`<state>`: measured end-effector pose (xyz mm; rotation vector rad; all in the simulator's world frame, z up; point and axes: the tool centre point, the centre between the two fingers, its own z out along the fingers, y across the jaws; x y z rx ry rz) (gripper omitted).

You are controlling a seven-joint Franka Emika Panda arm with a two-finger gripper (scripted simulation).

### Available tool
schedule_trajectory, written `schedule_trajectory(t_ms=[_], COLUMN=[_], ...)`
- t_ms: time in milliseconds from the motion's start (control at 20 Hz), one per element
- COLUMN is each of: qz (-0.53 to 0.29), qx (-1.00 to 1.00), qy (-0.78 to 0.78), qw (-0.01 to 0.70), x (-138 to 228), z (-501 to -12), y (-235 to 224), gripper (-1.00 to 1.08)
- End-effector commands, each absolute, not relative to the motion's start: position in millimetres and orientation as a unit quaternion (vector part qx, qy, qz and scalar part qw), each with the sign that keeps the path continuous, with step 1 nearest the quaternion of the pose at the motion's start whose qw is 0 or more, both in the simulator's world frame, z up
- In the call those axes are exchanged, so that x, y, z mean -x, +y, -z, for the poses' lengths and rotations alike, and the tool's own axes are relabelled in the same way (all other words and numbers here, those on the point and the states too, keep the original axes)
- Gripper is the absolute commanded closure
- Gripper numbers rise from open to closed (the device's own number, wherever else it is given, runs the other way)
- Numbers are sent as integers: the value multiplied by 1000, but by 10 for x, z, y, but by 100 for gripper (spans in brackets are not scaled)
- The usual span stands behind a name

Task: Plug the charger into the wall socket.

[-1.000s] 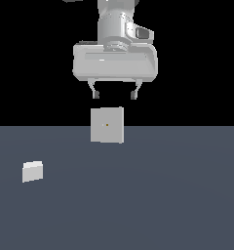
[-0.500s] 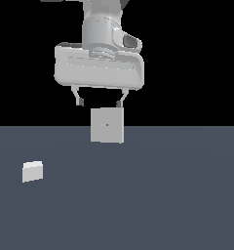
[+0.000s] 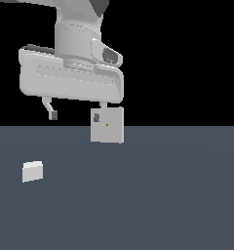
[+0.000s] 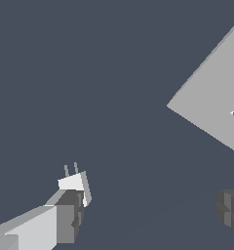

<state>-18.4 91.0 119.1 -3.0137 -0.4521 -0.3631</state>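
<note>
The charger (image 3: 32, 171) is a small white block lying on the dark floor at the exterior view's left. In the wrist view the charger (image 4: 75, 183) shows two prongs and sits partly behind one fingertip (image 4: 66, 215). The wall socket (image 3: 107, 125) is an upright light-grey square plate with an orange dot; it also shows in the wrist view (image 4: 211, 97). My gripper (image 3: 74, 116) hangs open and empty above the floor, between charger and socket, higher than both. One fingertip (image 3: 96, 117) overlaps the plate in the exterior view. In the wrist view the gripper (image 4: 150, 210) holds nothing.
The flat dark grey floor (image 3: 163, 195) extends all around. The background behind the socket is black.
The gripper has moved towards the exterior view's left and lower, and looks larger. It stays open. The charger and the socket have not moved.
</note>
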Motion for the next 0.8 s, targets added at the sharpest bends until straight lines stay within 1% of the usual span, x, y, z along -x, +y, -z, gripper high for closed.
schedule_trajectory(t_ms=[0, 400, 750], qz=[132, 170, 190], qx=[976, 955, 940], qy=[-171, -239, -275], qw=[40, 53, 60], x=[243, 427, 536], z=[-1106, -846, -693], y=[1034, 1384, 1567], gripper=[-92, -92, -92])
